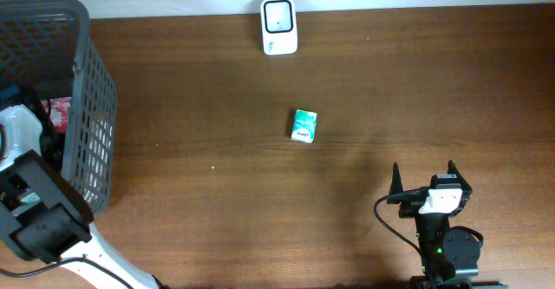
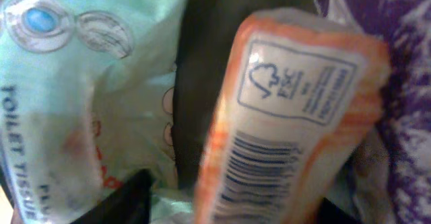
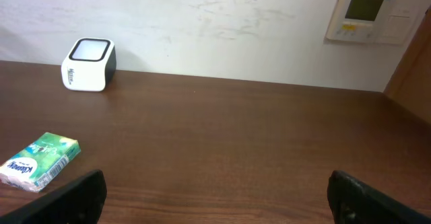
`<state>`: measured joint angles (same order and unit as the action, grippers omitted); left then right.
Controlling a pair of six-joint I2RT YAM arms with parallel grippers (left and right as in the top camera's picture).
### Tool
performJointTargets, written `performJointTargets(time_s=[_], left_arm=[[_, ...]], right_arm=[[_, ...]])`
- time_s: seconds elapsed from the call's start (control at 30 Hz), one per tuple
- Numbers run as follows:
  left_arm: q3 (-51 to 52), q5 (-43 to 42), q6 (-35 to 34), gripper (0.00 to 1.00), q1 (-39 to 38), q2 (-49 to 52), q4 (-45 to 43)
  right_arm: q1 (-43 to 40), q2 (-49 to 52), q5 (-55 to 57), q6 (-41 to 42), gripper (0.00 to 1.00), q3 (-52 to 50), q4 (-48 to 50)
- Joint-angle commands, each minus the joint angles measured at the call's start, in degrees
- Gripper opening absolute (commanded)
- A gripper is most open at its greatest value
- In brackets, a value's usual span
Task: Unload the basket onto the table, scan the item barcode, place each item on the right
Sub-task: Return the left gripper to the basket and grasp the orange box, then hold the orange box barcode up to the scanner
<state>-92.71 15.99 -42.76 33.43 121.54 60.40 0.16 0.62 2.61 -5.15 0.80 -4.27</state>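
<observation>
In the left wrist view an orange-edged white packet (image 2: pixel 289 103) fills the middle, its barcode (image 2: pixel 262 170) facing the camera. My left gripper (image 2: pixel 236 207) is down inside the grey basket (image 1: pixel 87 107), one dark finger on each side of the packet. A gap still shows between the left finger (image 2: pixel 128 197) and the packet, so the jaws stand open around it. The white scanner (image 1: pixel 279 26) stands at the table's far edge and appears at the left (image 3: pixel 88 64) of the right wrist view. My right gripper (image 1: pixel 423 178) rests open and holds nothing near the front right.
A green tissue pack (image 1: pixel 303 126) lies mid-table, left of my right gripper (image 3: pixel 219 187). In the basket, a pale green toilet-tissue pack (image 2: pixel 81 83) and a purple patterned item (image 2: pixel 397 83) press against the packet. A wall thermostat (image 3: pixel 367 14) hangs at the back right.
</observation>
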Motion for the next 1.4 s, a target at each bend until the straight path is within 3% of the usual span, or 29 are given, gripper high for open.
performJointTargets(time_s=[0.0,0.07,0.1,0.33,0.4,0.63,0.83,0.9,1.0,1.13,1.37], left_arm=[[1.8,-0.6,0.6,0.34,-0.1,0.4,-0.4],[1.8,-0.6,0.9,0.22,-0.1,0.4,-0.3],[1.7,-0.6,1.3,0.0,-0.2,0.3,-0.1],[-9.6,-4.6,3.1,0.0,-0.2,-2.6,8.7],[-12.0,-7.3,6.6,0.0,-0.5,-5.2,8.7],[-12.8,-8.6,6.6,0.0,-1.4,-21.1,6.3],[-12.8,-24.2,6.6,0.0,-4.0,-31.3,-0.3],[-12.8,-25.2,7.3,0.0,-7.8,-34.3,-2.1],[-12.8,-24.7,14.0,0.0,-15.7,-38.2,-7.5],[-12.7,-24.2,14.2,0.0,-24.9,-39.3,-8.1],[-12.2,-22.3,17.0,0.0,-49.1,-25.1,-6.3]], right_arm=[[0.1,-0.4,0.9,-0.2,0.98,-0.5,0.0],[0.1,-0.4,0.9,-0.2,0.98,-0.5,0.0],[0.1,-0.4,0.9,-0.2,0.98,-0.5,0.0],[0.1,-0.4,0.9,-0.2,0.98,-0.5,0.0],[0.1,-0.4,0.9,-0.2,0.98,-0.5,0.0],[0.1,-0.4,0.9,-0.2,0.98,-0.5,0.0],[0.1,-0.4,0.9,-0.2,0.99,-0.5,0.0],[0.1,-0.4,0.9,-0.2,0.98,-0.5,0.0],[0.1,-0.4,0.9,-0.2,0.99,-0.5,0.0],[0.1,-0.4,0.9,-0.2,0.98,-0.5,0.0],[0.1,-0.4,0.9,-0.2,0.99,-0.5,0.0]])
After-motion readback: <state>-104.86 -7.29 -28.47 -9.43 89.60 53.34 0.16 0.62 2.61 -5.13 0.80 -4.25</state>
